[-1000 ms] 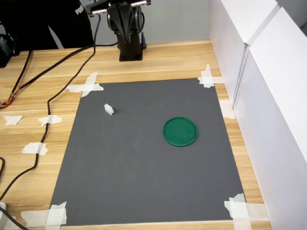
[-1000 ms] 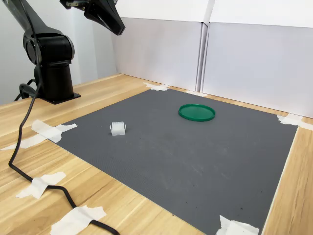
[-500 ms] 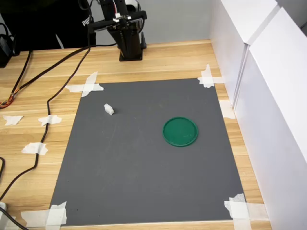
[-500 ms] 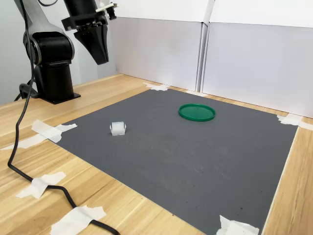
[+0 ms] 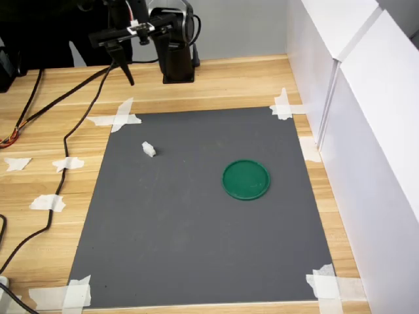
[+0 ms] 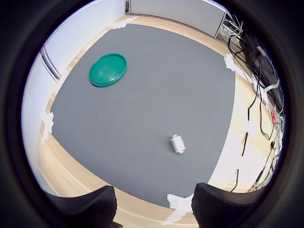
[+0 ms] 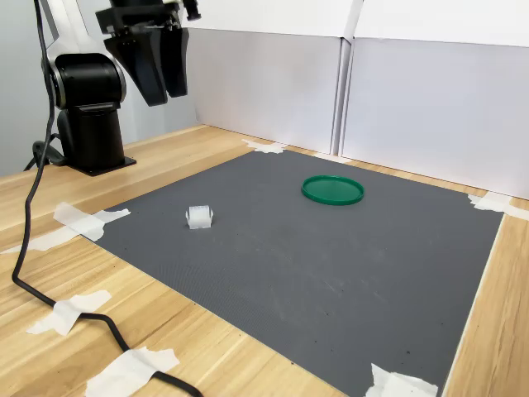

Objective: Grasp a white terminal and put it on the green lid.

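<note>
In the second exterior view, the black arm base [image 7: 89, 107] stands on the wooden surface [image 7: 248, 364], off the gray mat's [image 7: 331, 273] far left corner. The arm reaches up from the base and bends over, so the end effector [image 7: 159, 91] hangs high in the air and points down. It is above the wood beside the mat's left edge, not over the mat. Its two dark fingers [image 7: 149, 74] have a gap between them, so it is open, and it holds nothing. In the wrist view the two finger tips [image 6: 88, 206] also sit wide apart with nothing in between.

A black cable [image 7: 33, 248] runs from the base across the wood, past white tape scraps [image 7: 78, 222].

The white terminal [image 7: 199, 217] lies on the mat, near the mat's left edge in the second exterior view. It is well below the end effector and not touching it.

The green lid [image 7: 332, 189] lies flat on the mat, farther toward the second exterior view's right, well apart from the terminal. Nothing is on the lid.

White walls [image 7: 413, 99] stand behind the mat.

In the first exterior view, the end effector [image 5: 124, 69] is above the wood past the mat's [image 5: 196, 261] far edge, with the terminal [image 5: 148, 150] nearer and the lid [image 5: 245, 179] to the first exterior view's right of it.
</note>
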Motion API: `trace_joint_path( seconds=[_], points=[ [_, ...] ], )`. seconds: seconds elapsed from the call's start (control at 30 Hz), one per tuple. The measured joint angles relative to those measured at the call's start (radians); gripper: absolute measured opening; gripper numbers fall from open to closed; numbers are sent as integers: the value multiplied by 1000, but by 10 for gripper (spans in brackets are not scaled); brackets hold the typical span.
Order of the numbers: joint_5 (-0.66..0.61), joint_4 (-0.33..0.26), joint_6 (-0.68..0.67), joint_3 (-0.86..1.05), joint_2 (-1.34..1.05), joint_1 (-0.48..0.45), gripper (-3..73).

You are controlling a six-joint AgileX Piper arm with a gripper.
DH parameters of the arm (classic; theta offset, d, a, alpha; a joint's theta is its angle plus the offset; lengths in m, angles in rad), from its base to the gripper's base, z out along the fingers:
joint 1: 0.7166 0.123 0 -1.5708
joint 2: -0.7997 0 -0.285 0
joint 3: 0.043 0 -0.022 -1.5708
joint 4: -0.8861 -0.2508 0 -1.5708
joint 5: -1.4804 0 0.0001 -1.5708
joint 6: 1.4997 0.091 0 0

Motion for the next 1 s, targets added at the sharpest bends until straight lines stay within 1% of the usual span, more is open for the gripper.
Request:
trace_joint_path(
  seconds=[0.17,0.3,0.5,0.6,0.9,1.0],
  points=[
    [-26,-21,-138,-64,97,-59,672],
    [-20,-28,-233,-92,169,-72,671],
    [71,-19,-333,-96,227,-72,668],
    [80,-21,-349,-97,251,-72,663],
    [82,-30,-334,-97,314,-72,661],
    [120,-35,-331,-79,322,-68,661]
  ],
)
